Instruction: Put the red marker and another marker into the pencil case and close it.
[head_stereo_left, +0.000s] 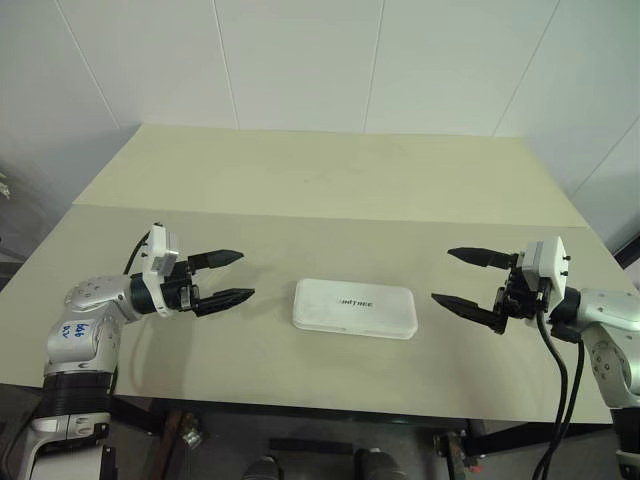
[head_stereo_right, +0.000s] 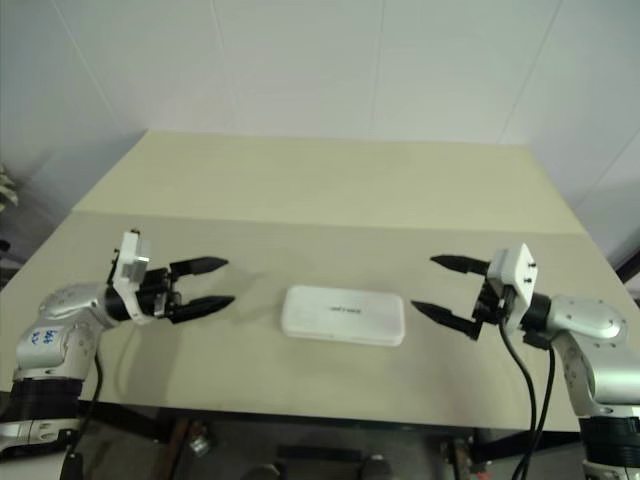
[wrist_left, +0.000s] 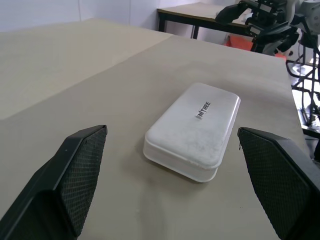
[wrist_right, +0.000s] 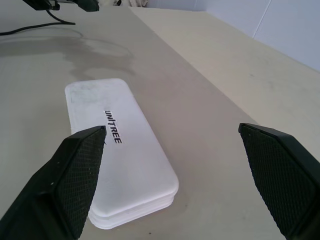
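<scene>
Pencil case: your pencil case (head_stereo_left: 355, 307) lies flat on the table (head_stereo_left: 330, 180) with its lid shut and logo up, near the front edge, between your two grippers.
Left gripper: your left gripper (head_stereo_left: 228, 276) hovers to the case's left, clear of it, fingers (wrist_left: 80, 170) spread wide and holding nothing, tips aimed at the case's short end.
Right gripper: your right gripper (head_stereo_left: 462, 278) hovers to the case's right, also apart from it, fingers (wrist_right: 75, 175) wide open and empty.
Edges: the case's long sides run along the table's front edge.
Open room: you have bare table behind the case and on both its flanks.
</scene>
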